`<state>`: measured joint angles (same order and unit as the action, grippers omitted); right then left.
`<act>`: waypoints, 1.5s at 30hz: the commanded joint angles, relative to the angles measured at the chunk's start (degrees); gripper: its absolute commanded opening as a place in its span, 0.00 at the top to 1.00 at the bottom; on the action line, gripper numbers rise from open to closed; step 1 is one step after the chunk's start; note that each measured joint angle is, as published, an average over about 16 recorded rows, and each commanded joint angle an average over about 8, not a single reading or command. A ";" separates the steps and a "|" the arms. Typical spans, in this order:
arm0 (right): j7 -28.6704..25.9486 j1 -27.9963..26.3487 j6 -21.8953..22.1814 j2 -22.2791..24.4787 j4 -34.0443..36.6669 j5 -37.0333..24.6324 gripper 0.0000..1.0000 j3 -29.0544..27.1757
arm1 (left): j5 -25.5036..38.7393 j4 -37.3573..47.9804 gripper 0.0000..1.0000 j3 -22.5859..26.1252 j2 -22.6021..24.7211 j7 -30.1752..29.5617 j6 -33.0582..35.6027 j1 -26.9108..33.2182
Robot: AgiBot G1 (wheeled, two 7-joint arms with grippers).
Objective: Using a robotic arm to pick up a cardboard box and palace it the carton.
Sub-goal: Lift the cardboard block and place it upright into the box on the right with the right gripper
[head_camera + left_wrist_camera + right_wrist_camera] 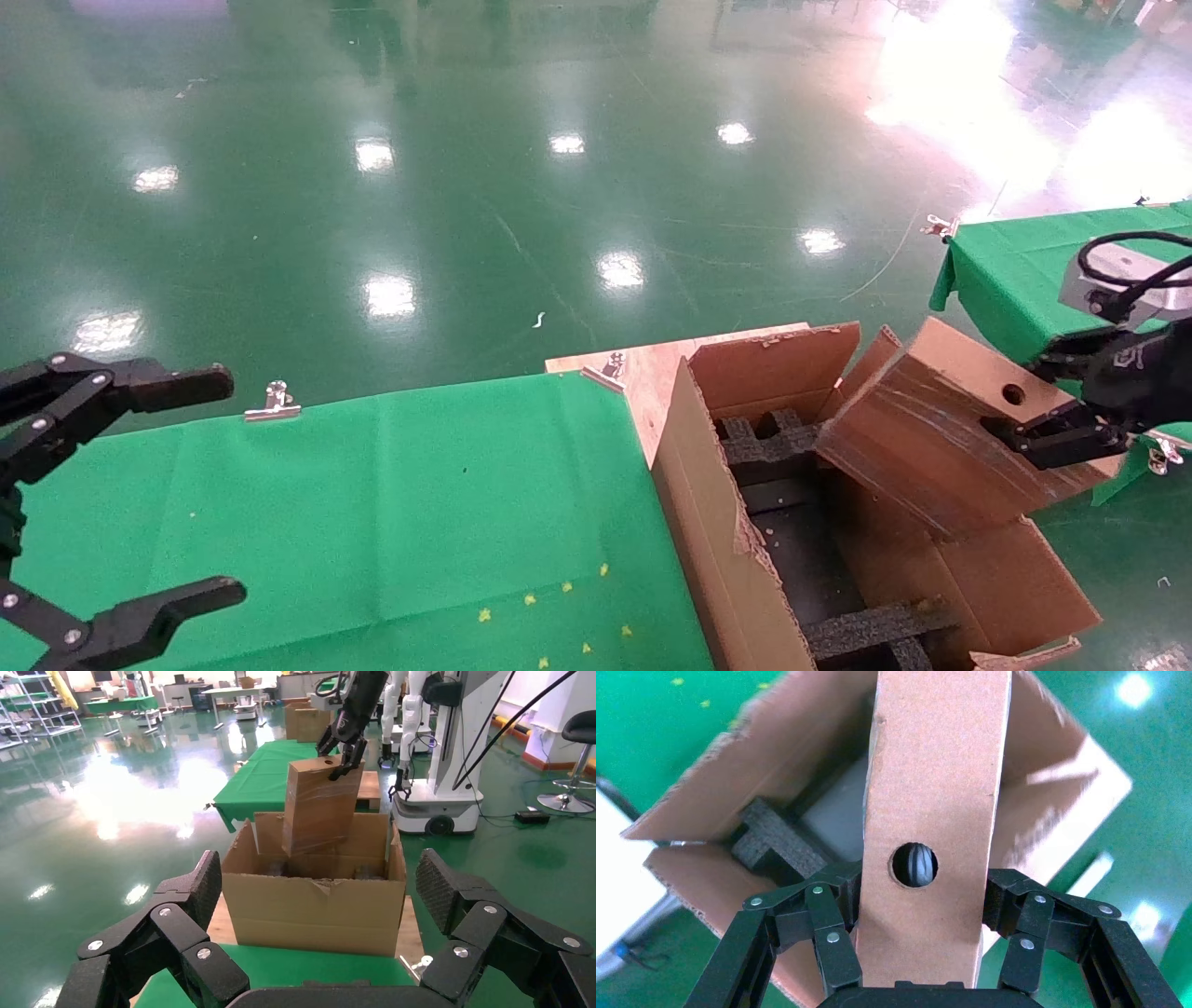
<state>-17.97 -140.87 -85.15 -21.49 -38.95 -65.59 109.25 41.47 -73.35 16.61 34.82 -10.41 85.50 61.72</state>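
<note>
My right gripper [1057, 410] is shut on the cardboard box [941, 429], a small flat brown box with clear tape and a round hole in its narrow side. It holds the box tilted, its lower end dipping into the open carton [708, 522], which has frayed flaps and black foam inserts [875, 629]. In the right wrist view the fingers [831, 913] clamp the box [933, 797] on both wide faces above the carton [772, 762]. In the left wrist view the box [320, 801] hangs over the carton [316, 906]. My left gripper [140, 494] is open and empty at the far left.
The carton stands on a wooden board [643, 368] beside a table with a green cloth [372, 503] held by metal clips [272, 401]. A second green-clothed table [1015, 270] is at the right. Glossy green floor [466, 186] lies beyond.
</note>
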 commanded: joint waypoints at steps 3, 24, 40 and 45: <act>-8.58 0.43 2.94 1.71 -1.05 -0.53 1.00 0.69 | -0.01 0.00 0.00 0.01 -0.01 0.01 0.00 0.00; -30.22 1.58 10.91 7.46 -7.84 0.63 1.00 1.66 | -0.04 0.03 0.00 0.04 -0.02 0.03 -0.03 0.01; -35.14 6.81 19.04 8.38 -12.47 -0.36 1.00 4.27 | -0.07 0.07 0.00 0.10 -0.03 0.07 -0.02 0.04; -35.58 9.07 21.81 8.17 -13.21 -0.30 1.00 5.22 | -0.09 0.07 0.00 0.12 -0.04 0.08 -0.03 0.04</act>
<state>-53.43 -131.47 -63.01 -13.55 -51.97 -65.55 114.48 41.39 -73.28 16.73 34.78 -10.34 85.47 61.76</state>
